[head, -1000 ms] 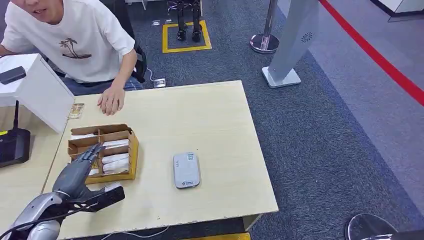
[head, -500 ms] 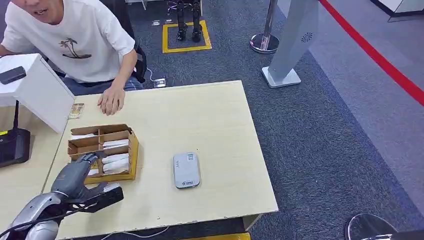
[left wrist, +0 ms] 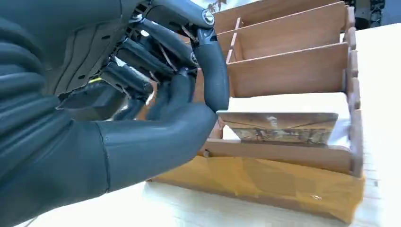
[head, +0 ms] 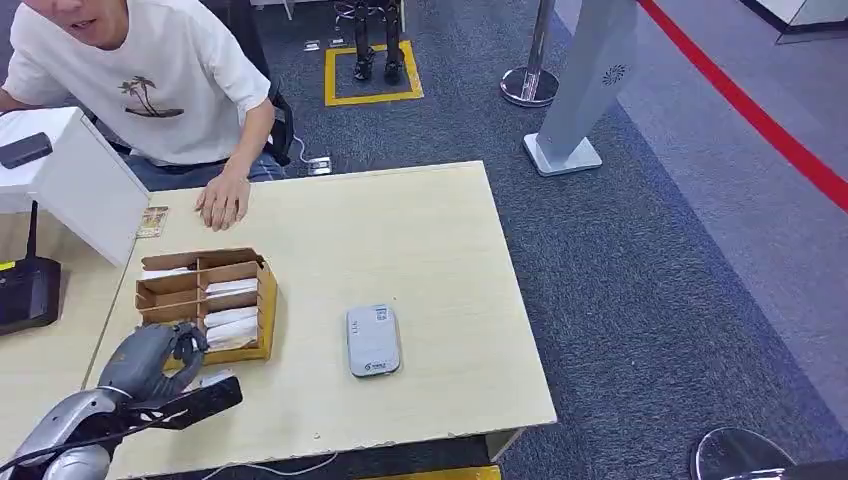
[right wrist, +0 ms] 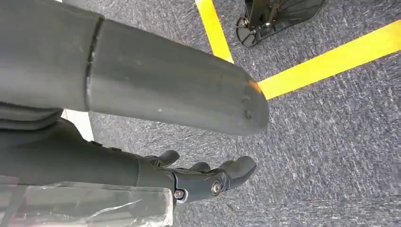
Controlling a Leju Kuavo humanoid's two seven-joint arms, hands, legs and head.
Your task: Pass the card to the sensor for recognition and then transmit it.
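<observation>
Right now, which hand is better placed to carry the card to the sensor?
Left. The left hand pinches the card at the wooden card box, on the same table as the sensor. The right hand hangs over the carpet.

— Where does the head view sit?
— High on the body, facing forward and down; it takes in the whole table (head: 420, 230), the carpet beyond, and a seated person (head: 140, 80) at the far edge.
— And the left wrist view?
— Close behind the left hand (left wrist: 142, 109), looking along the tabletop into the wooden card holder (left wrist: 293, 71); very near; the head view shares that holder (head: 205, 300) and hand (head: 150, 355).
— The right wrist view?
— Behind the right hand (right wrist: 198, 179), facing down at carpet and yellow floor tape (right wrist: 326, 59).
</observation>
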